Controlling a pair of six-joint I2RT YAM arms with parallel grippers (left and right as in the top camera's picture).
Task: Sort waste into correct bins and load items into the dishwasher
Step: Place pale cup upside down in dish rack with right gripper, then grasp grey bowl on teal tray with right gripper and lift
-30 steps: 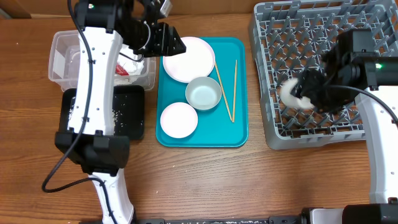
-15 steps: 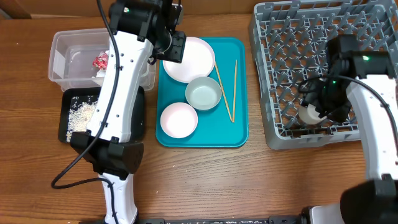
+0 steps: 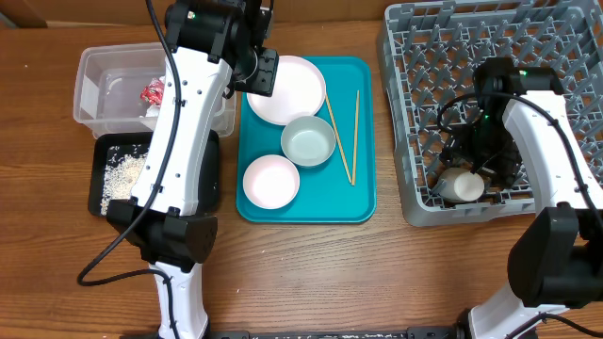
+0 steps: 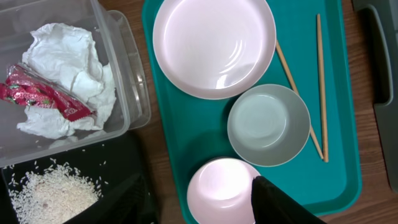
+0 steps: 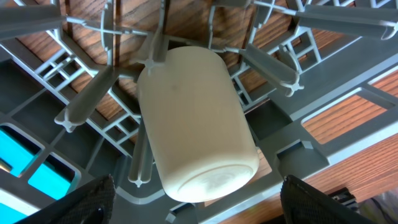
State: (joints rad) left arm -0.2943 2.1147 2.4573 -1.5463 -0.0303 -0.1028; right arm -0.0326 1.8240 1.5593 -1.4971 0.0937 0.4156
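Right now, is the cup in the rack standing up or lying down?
Standing up. The cup rests upside down between the pegs of the rack, its base facing up in the right wrist view.

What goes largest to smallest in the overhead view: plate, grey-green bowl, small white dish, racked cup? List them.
Largest: plate
Next: grey-green bowl and small white dish, too alike to rank
Smallest: racked cup
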